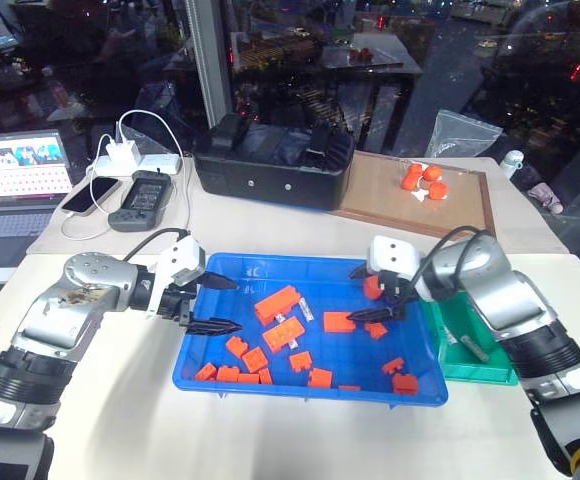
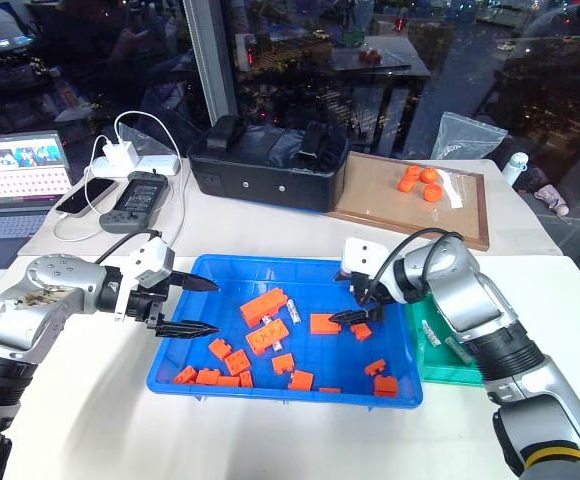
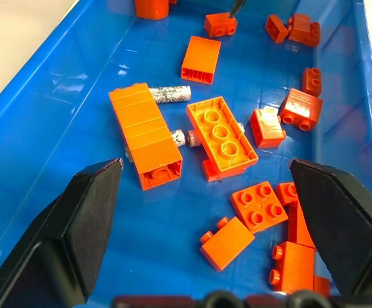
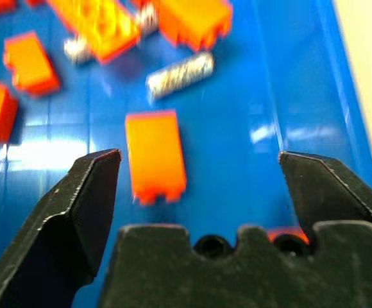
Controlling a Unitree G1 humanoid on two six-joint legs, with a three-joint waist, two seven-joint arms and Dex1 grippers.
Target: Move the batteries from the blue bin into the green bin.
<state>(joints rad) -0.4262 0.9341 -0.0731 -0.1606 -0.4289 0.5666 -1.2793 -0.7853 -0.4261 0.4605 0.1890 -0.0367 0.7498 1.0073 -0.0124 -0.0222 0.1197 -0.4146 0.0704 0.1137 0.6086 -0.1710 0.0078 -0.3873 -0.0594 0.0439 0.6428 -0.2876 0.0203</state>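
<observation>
Right gripper [image 1: 378,306]: two black fingers standing apart with nothing between them, lowered inside the large shallow bright blue plastic bin [image 1: 220,275] toward its right end; it likely sits there to reach a battery among the blocks.
Left gripper [image 1: 213,305]: black fingers spread wide and empty, just over the blue bin's left rim, aimed across its floor; it seems to be waiting, or lining up on the same cluster.
Batteries in the blue bin: one slim silvery cylinder with a dark printed wrap [image 3: 169,94] lies flat at the middle of the blue bin, touching the end of a long orange plastic block [image 3: 145,133]; a second battery [image 3: 181,137] is mostly tucked between that block and a studded orange brick [image 3: 222,135], only its end showing.
Grasp judgement: the exposed battery looks the easier pick; the wedged one may need the bricks nudged aside.
Green bin [image 1: 468,368]: small shallow green plastic tray touching the blue bin's right side, with two grey battery-like cylinders [image 1: 471,346] already on its floor.
Loose orange blocks [image 1: 242,370]: scattered over the blue bin's floor, most of them near its front edge.
</observation>
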